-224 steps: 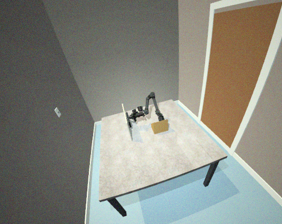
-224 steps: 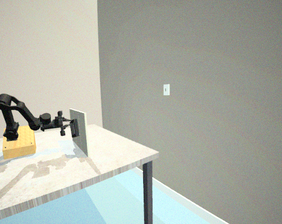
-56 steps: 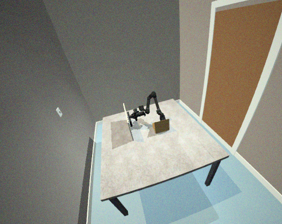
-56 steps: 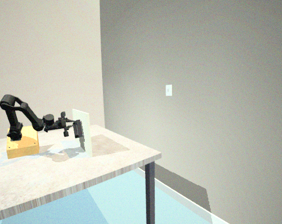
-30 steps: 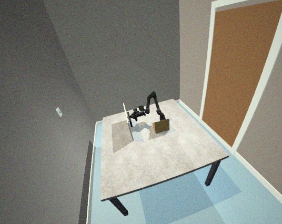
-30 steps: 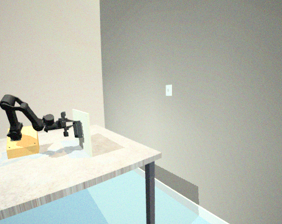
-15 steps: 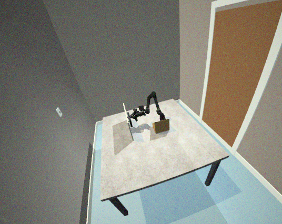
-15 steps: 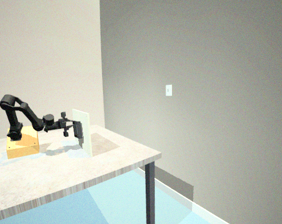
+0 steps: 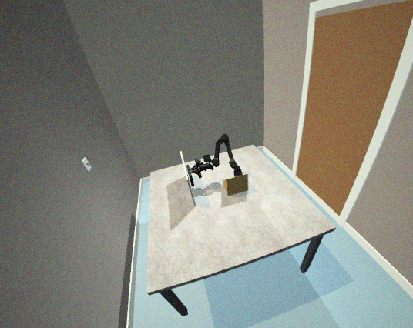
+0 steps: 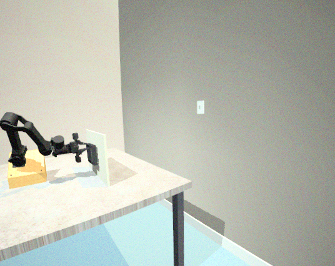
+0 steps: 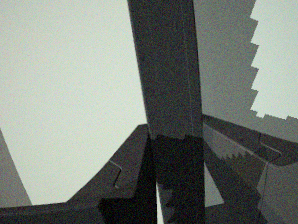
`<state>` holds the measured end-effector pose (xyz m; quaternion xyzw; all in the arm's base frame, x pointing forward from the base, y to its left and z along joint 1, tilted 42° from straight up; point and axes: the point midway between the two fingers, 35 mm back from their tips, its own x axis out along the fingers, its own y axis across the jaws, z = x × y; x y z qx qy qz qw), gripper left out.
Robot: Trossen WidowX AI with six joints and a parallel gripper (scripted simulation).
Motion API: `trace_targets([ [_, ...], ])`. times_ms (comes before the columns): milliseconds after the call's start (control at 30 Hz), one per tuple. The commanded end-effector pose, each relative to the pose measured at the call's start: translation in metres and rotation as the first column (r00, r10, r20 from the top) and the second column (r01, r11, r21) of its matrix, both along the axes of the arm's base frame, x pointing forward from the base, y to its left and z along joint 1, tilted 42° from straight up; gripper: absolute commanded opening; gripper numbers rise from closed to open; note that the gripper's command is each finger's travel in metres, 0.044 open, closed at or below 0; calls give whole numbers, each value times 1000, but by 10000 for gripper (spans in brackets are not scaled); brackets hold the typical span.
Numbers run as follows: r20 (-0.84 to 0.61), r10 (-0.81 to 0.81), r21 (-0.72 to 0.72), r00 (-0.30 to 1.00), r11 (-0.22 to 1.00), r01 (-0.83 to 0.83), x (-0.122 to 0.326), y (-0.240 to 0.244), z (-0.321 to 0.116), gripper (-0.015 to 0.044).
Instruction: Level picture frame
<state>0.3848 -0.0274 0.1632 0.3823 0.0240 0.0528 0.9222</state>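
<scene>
Pale tabletop [image 9: 234, 239] [image 10: 62, 206], yellow block [image 9: 236, 185] [image 10: 27, 179] beneath the arm [image 9: 218, 150] [image 10: 34, 132].

It looked like a plain room, its exact kind unclear: a brown door [image 9: 350, 100] in a white trim, a wall plate [image 9: 86, 164] [image 10: 200, 107], pale blue floor [image 9: 257, 292] [image 10: 115, 246] and a stone-patterned table [image 9: 234, 239] [image 10: 68, 203] bearing a robot arm [image 9: 225, 139] [image 10: 34, 134].

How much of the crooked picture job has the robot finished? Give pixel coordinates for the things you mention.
The robot already has its gripper [image 9: 192, 171] [image 10: 87, 146] [image 11: 172, 129] shut on the dark picture frame [image 9: 190, 175] [image 10: 92, 154] [image 11: 167, 65], up against the pale upright panel [image 9: 183, 162] [image 10: 102, 156] [image 11: 65, 90]. So holding it is the part in hand. I can't tell if it's lifted or how many notches are done. Letting go and checking it's level are left.
</scene>
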Motion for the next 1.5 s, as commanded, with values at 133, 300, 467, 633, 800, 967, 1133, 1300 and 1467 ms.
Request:
trace_targets([
  [133, -5, -2, 38, 1000, 999, 2, 0, 0, 0, 0],
  [300, -9, -2, 74, 1000, 997, 3, 0, 0, 0, 0],
  [467, -6, 0, 56, 1000, 998, 0, 0, 0, 0, 131],
  [633, -6, 0, 56, 1000, 998, 0, 0, 0, 0, 260],
  [800, -5, 0, 39, 1000, 999, 1, -6, -2, 2, 260],
  [967, 5, -3, -94, 1000, 996, 3, -51, -11, 7, 260],
  [1133, 15, -3, -224, 1000, 975, 6, -94, -13, 0, 260],
  [1300, 17, -3, -241, 1000, 971, 7, -99, -13, -1, 260],
  [1467, 22, -5, -223, 1000, 975, 10, -97, 1, 15, 260],
])
